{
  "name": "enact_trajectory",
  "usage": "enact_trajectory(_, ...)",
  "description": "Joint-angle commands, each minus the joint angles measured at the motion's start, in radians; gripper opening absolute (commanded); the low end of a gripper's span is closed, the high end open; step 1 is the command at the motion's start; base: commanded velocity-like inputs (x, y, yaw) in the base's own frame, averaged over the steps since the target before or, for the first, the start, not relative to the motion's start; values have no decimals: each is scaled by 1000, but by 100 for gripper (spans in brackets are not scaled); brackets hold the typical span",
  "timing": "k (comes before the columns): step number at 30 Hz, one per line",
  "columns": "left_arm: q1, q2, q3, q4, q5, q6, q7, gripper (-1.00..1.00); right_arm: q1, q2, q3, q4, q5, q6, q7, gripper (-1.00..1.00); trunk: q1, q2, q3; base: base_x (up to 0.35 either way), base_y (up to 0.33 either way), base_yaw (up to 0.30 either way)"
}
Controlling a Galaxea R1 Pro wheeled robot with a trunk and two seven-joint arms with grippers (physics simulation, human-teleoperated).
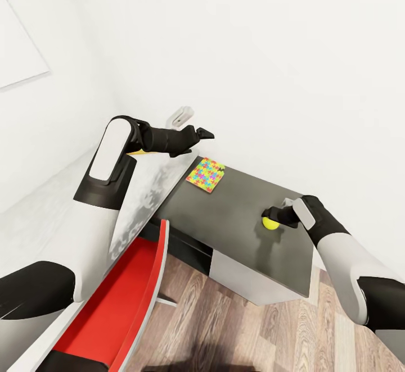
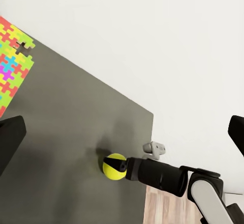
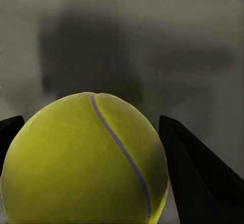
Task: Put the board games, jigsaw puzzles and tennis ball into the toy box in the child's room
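Tennis ball [image 3: 84,160] sits on the lower dark-grey table [image 1: 247,192], clamped between the right gripper [image 1: 269,216] fingers. Farther back lies a jigsaw puzzle [image 1: 206,175]; above it hovers the left gripper [image 1: 203,132], fingers spread apart.

Our arms: smooth white shells, matte black joint sections between. Left gripper [image 1: 207,133]: black, slim tapered fingers. Right gripper [image 1: 269,215]: black stubby barrel, white-grey plate on wrist. Black wedge fingertips [image 3: 198,178]. Small grey bracket behind right wrist. No markings legible.
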Motion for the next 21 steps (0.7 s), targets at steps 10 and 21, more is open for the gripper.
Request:
enact_trajectory(10,-1,0,0,0,10,1,10,100,-1,1,-2,-1,-14,5,-11,-100,0,-1,-1,0,0,0)
enact_trajectory(21,0,0,0,0,12,0,10,100,-1,2,-1,-2,-14,5,-11,-100,0,-1,-1,0,0,0)
